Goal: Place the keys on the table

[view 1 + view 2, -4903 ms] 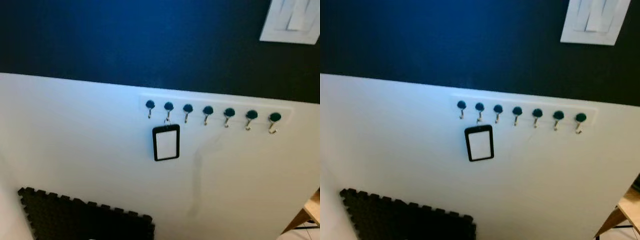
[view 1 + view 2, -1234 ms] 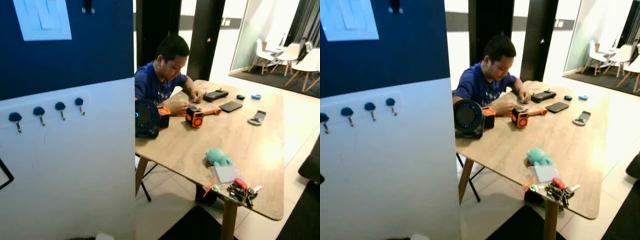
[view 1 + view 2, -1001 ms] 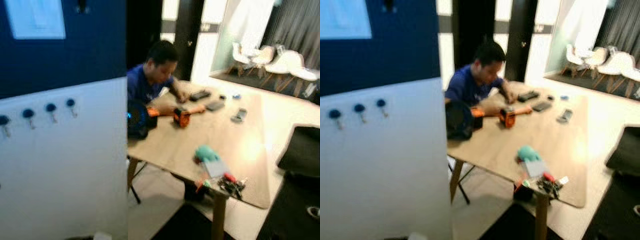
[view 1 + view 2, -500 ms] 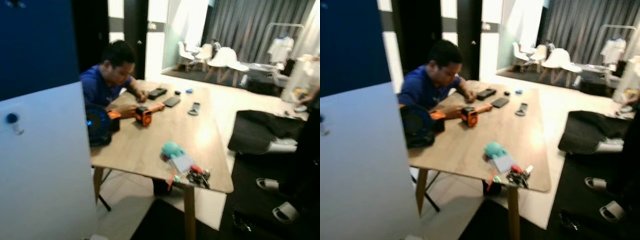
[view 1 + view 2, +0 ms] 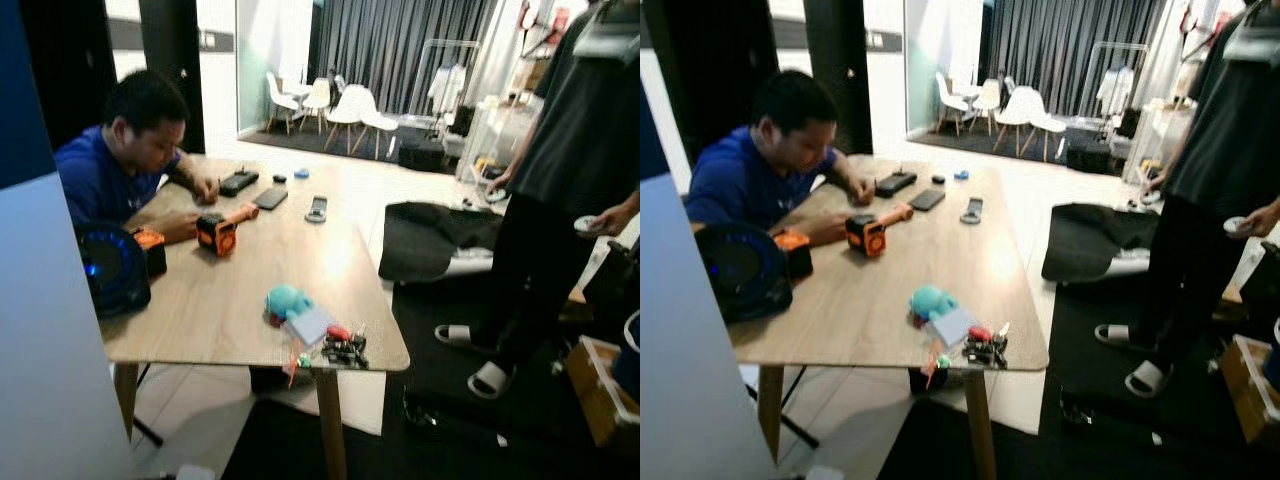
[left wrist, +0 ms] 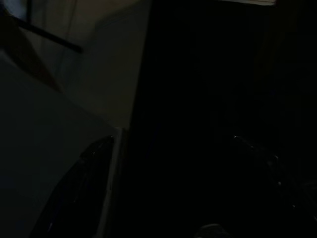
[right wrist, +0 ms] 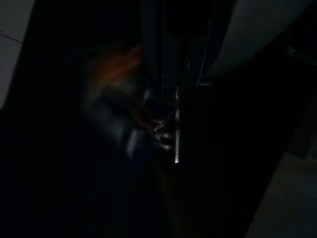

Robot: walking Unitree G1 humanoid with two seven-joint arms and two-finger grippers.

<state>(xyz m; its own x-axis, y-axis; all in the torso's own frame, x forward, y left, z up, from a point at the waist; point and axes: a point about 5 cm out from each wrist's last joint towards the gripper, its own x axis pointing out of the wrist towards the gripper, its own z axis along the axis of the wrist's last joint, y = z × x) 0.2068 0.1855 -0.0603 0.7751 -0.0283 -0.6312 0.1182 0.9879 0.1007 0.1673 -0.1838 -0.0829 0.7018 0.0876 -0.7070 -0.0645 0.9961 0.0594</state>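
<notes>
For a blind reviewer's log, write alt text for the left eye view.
A wooden table stands ahead, with a bunch of keys near its front corner beside a teal plush toy. A seated person in blue works at the far side; another person stands to the right.

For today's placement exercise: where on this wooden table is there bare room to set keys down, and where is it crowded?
Free: the table stretch between the round black speaker and the teal plush, and the sunlit middle right of the orange device. Crowded: the near corner around the key bunch, and the far end by the phones.

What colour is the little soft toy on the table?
The soft toy is teal, a blue-green; the left eye view shows it best.
</notes>
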